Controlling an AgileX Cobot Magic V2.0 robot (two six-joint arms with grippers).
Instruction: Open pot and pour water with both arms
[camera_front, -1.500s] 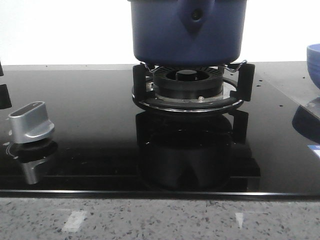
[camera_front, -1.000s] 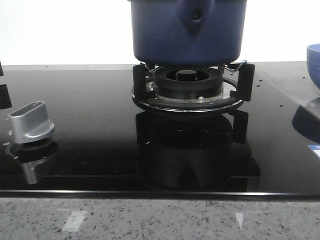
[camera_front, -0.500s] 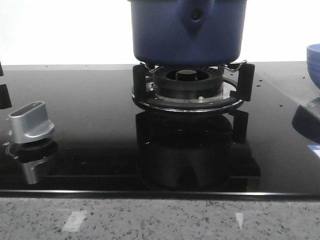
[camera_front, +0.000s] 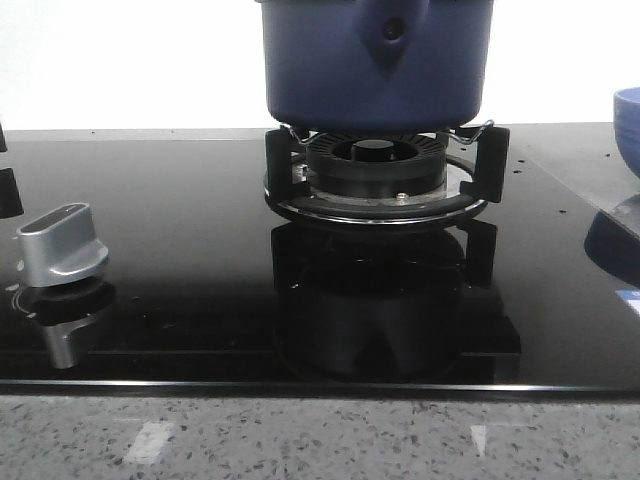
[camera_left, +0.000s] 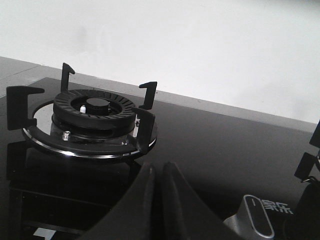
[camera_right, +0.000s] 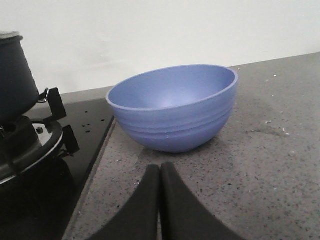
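Nearest to us in the front view is the speckled stone desk (camera_front: 300, 440), and on it lies the shiny black glass stove top (camera_front: 160, 250). A silver knob (camera_front: 62, 243) stands on the glass at the left, close by so a hand could turn the gas.

Further back sits the burner (camera_front: 375, 165), with black metal props around it. The pot (camera_front: 375, 60) rests on those props, right over the burner, because that is where a pot gets hot. It is big and dark blue, with a drop-shaped bracket and a hole on its front. Its top is cut off in this view, so we cannot tell if the lid is on.

At the far right edge we see a bit of the light blue bowl (camera_front: 628, 125). In the right wrist view the bowl (camera_right: 172, 107) stands on the stone desk just beside the stove, open side up. We think it waits there to catch the water.

Our left fingers (camera_left: 157, 200) are pressed together and hold nothing. They hang low over the glass, near a second burner (camera_left: 95, 107) with no pot on it. Our right fingers (camera_right: 159, 200) are pressed together too, holding nothing, and point at the bowl.

We think the job has not really begun, since neither hand touches the pot.
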